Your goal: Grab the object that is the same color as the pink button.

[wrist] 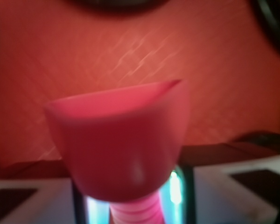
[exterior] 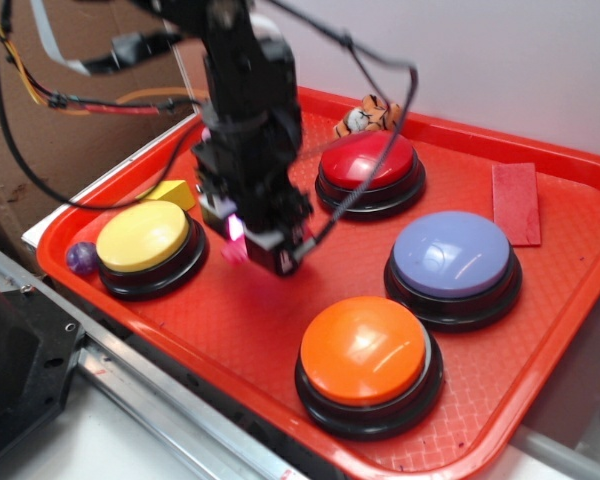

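While my gripper (exterior: 242, 238) hung just above the red tray (exterior: 540, 330), left of centre in the exterior view, it was closed on the hot-pink toy bolt (exterior: 236, 240), which showed as a bright pink sliver between the black fingers. The wrist view confirmed the hold: the bolt's blocky head (wrist: 119, 140) filled the middle of that frame, blurred by closeness, with its ribbed shaft (wrist: 135, 210) running down to the bottom edge between my pads. I could not see a pale pink button in either view; my arm may have hidden it.

Around me sat a yellow button (exterior: 143, 236) at the left, a red button (exterior: 368, 160) at upper centre, a lavender-blue button (exterior: 452, 254) at the right and an orange button (exterior: 365, 350) at lower centre. A flat red piece (exterior: 516, 203) lay at the upper right, well apart.

To finish the grab well, I judged that I should keep the squeeze steady and rise straight up. Since the grip sat on the thin ribbed shaft, a sideways swing or sudden jerk could let the bolt twist or slip. Lifting vertically would also keep me clear of the yellow button just beside me
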### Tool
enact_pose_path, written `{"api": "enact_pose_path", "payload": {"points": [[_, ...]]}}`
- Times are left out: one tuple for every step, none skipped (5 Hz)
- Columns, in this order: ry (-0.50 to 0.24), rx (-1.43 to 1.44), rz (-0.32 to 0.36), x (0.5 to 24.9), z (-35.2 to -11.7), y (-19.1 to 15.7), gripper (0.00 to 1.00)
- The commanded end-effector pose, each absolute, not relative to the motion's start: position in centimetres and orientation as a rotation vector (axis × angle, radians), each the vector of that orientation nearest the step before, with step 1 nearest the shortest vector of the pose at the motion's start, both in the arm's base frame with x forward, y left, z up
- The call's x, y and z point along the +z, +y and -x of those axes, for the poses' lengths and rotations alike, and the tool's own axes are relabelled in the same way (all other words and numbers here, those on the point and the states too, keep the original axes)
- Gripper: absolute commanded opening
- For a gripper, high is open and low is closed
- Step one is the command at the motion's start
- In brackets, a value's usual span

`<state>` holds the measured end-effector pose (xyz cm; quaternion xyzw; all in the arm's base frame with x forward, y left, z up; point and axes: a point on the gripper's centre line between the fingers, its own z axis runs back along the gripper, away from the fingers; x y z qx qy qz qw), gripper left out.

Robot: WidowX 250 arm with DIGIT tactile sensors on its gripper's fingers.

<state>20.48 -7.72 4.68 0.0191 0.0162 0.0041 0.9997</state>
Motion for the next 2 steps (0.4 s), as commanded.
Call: {"api": "enact_pose_path", "payload": {"points": [[-0.092, 0.11, 0.145, 15.0, -21.0, -6.3, 0.0], [-0.164, 0.147, 0.165, 18.1, -20.5, -5.5, 0.0]]}}
